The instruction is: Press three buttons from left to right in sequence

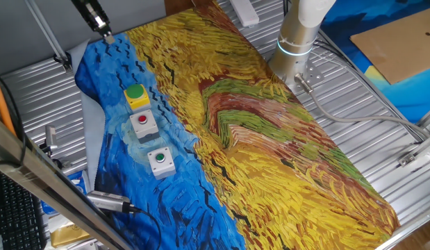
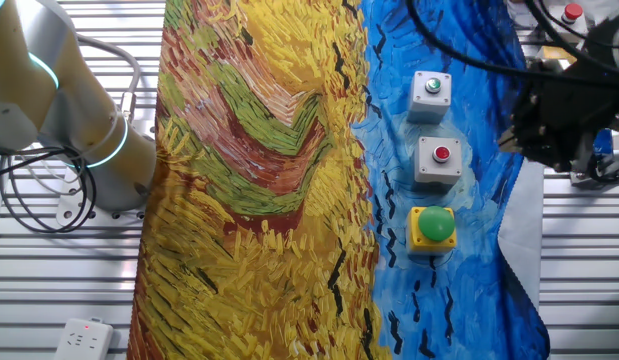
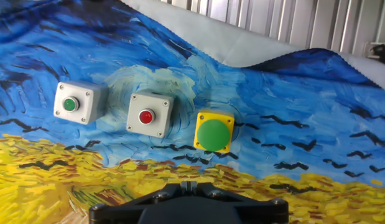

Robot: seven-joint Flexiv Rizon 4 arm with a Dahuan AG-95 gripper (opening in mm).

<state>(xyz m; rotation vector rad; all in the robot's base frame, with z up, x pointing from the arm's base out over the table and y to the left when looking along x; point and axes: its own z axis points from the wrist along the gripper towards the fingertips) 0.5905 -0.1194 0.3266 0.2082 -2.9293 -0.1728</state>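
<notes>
Yellow box, big green cap (image 1: 136,96): sits at one end of the row on the painted cloth (image 1: 270,139) covering the worktop; nothing touches it.
Grey-white box, red button (image 1: 143,123): middle of the row, just beside the yellow one; untouched as far as I see.
Grey-white box, small green button (image 1: 160,161): other end of the row, nearest the cloth's edge in one fixed view.
End effector (image 1: 103,29): hangs above the blue part of the cloth, well apart from all three boxes and high up near the yellow end of the row.
Progress: I judge no press is under way; nothing shows whether any cap has been pushed, since none looks sunk or lit. With the hand clear of the row, I read this as either the start or the finish, and cannot say which.
Left to do: if at the start, all three presses.
Finger state: closed; the hand view shows only the black housing at the bottom edge, but one fixed view shows the fingertips together.
Hidden: arm links mostly cut off.
</notes>
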